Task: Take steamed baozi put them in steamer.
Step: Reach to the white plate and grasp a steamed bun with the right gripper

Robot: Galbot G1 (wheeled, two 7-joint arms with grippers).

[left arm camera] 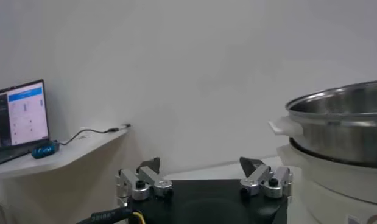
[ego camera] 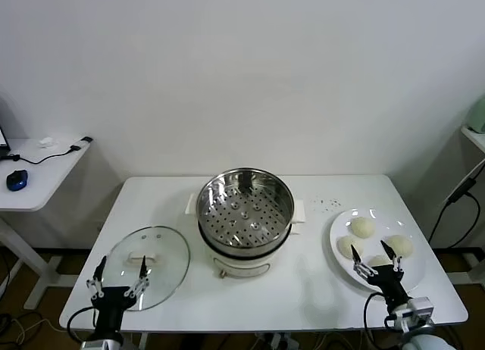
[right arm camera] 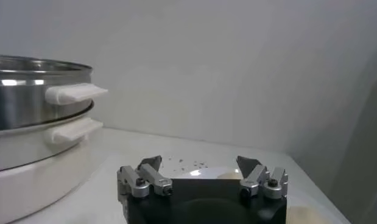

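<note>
At the table's near right corner I hold the right gripper [ego camera: 378,260], fingers apart and empty, over the near edge of the plate [ego camera: 341,223]. Four baozi [ego camera: 363,226] lie on that plate, one of them mostly hidden behind the fingers. None is in the steamer [ego camera: 245,206], which stands at mid-table with its perforated basket bare.

Step in hand, by my judgement: the first pick. To do it well I would take the bun nearest the fingers, come down with it centred between them, close softly so the dough does not dent, and lift clear of its neighbours. I would then carry it over the steel rim and set it down on the perforated floor, leaving room for three more.

The left gripper [ego camera: 119,277] waits, fingers apart, over the near edge of the lid [ego camera: 161,253] at the near left.

No brand, label or legible writing is found on any item; the laptop [left arm camera: 19,118] screen text in the left wrist view cannot be read.
</note>
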